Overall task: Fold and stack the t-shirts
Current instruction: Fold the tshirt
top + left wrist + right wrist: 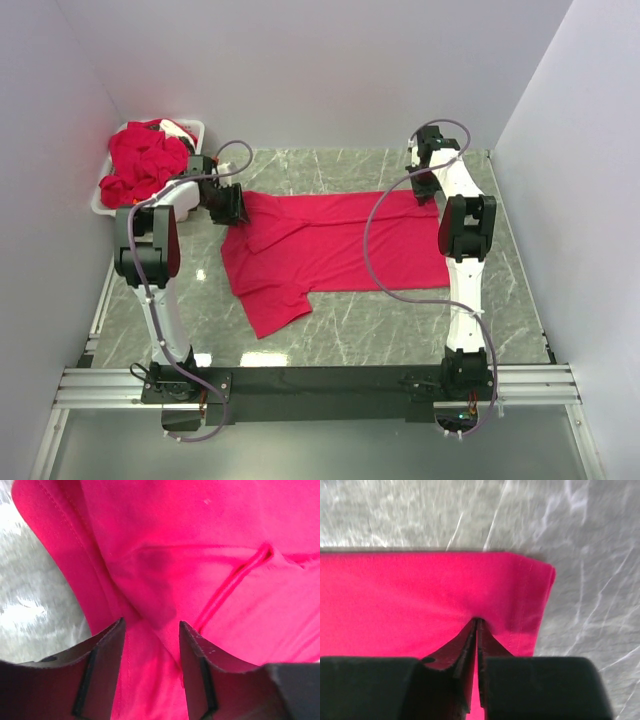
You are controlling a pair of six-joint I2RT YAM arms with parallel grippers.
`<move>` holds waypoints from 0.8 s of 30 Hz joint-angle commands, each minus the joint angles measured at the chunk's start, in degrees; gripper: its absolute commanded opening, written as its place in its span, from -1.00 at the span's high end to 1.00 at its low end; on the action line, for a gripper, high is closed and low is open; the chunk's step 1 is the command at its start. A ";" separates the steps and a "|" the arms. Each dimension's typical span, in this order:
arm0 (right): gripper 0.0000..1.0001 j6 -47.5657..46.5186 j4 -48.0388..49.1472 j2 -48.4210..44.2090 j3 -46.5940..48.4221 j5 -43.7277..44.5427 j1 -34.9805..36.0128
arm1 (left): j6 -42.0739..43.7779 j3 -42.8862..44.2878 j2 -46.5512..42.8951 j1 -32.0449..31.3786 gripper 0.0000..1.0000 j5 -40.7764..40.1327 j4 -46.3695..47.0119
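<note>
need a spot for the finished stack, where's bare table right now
Bare marble lies in the near strip between the spread t-shirt and the arm bases, and in the far strip between it and the back wall. Crowded: far left, where the bin of shirts sits by the left arm.

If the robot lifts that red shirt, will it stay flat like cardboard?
Probably not: the t-shirt lies folded over itself, so it would likely droop. It puckers where the right gripper pinches it, suggesting thin, light cloth.

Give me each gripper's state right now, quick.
The left gripper is open over the spread t-shirt, gripping nothing.
The right gripper is shut on the t-shirt near its corner.
</note>
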 commanded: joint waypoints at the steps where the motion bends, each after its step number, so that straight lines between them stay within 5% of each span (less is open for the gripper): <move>1: 0.76 -0.67 5.14 1.09 0.94 1.63 0.48 | -0.63 3.24 3.48 -0.30 -0.01 -1.92 3.15; 3: 0.67 -1.72 7.25 -0.75 -0.03 1.10 0.48 | 0.07 7.80 6.64 -0.22 0.05 -2.10 1.58; 7: 0.12 -3.31 9.37 -4.53 -0.73 2.24 0.83 | 0.17 12.03 7.54 0.14 0.00 -0.44 0.52; 13: -0.31 -6.99 10.16 -18.58 -12.21 -0.92 0.92 | 4.03 7.74 -5.44 0.22 -0.22 4.40 -0.62; 16: -0.32 -10.77 8.14 -27.81 -21.69 -5.92 0.83 | 7.45 3.08 -13.17 0.57 -0.27 5.80 -2.81; 24: -0.07 -26.22 3.21 -50.58 -51.16 -12.17 1.97 | 37.24 -10.36 -24.19 0.93 -0.11 10.20 -16.79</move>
